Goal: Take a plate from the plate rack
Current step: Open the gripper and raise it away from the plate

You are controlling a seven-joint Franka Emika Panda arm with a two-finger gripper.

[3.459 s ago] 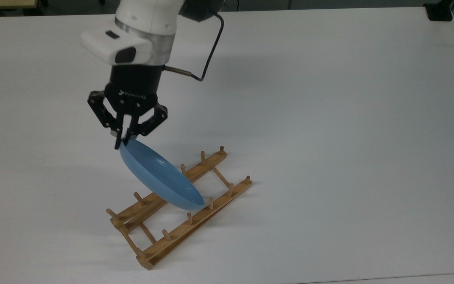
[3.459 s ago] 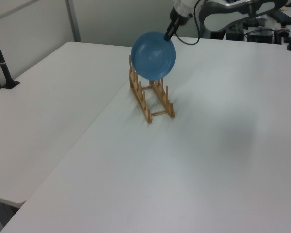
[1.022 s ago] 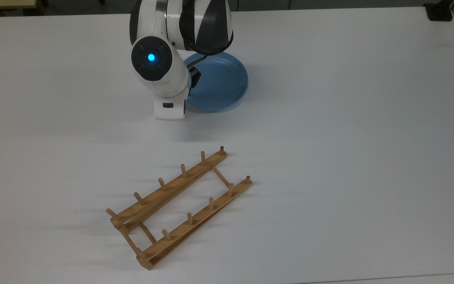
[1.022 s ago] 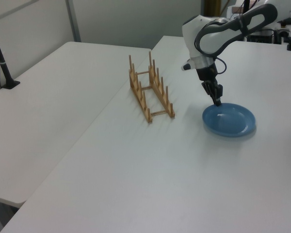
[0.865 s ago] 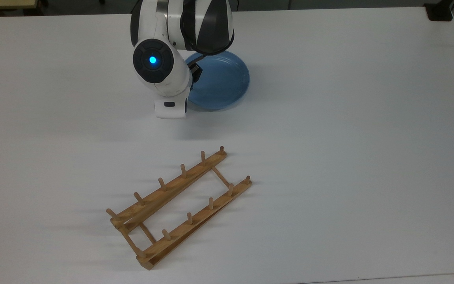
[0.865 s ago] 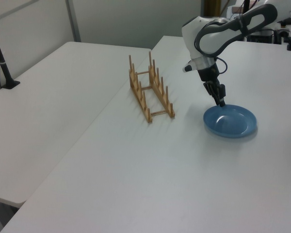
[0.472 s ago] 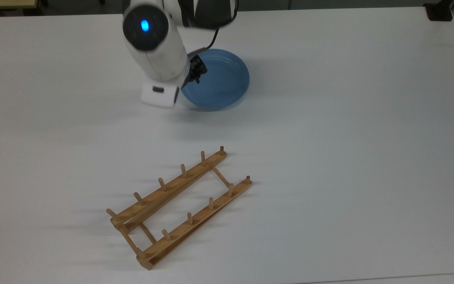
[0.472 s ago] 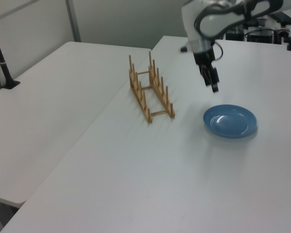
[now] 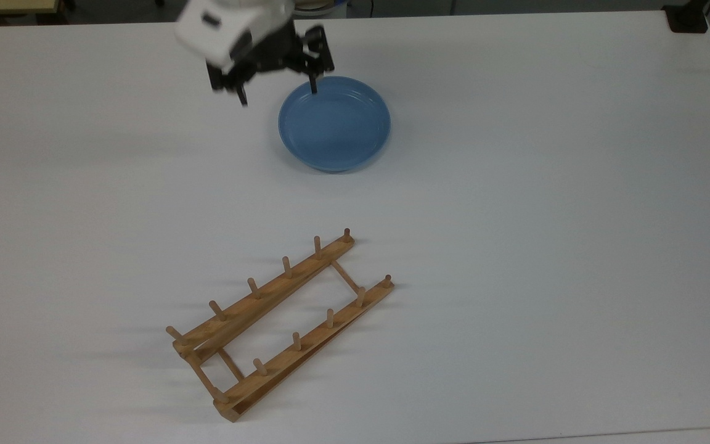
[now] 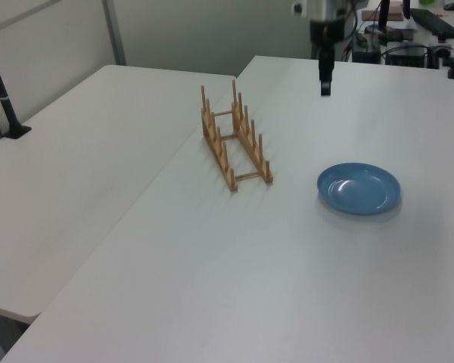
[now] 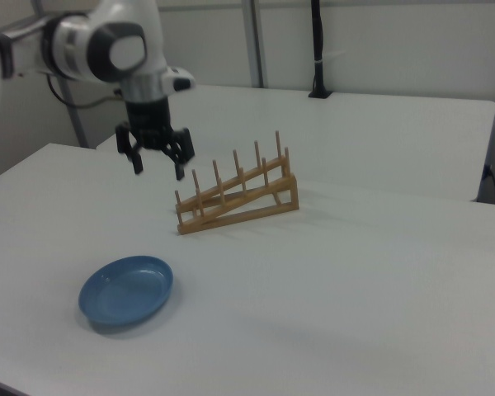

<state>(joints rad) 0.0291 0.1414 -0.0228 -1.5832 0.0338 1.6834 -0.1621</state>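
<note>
A blue plate (image 9: 334,123) is seen flat on the white table (image 9: 546,216), apart from the wooden rack (image 9: 278,324). The end effector (image 11: 157,163) is spread wide, empty. Stiff, light, slippery; best gripped at its rim.

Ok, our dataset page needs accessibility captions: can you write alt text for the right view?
A blue plate lies flat on a white table, apart from an empty wooden plate rack. Above them hangs the gripper, jaws open, holding nothing.
</note>
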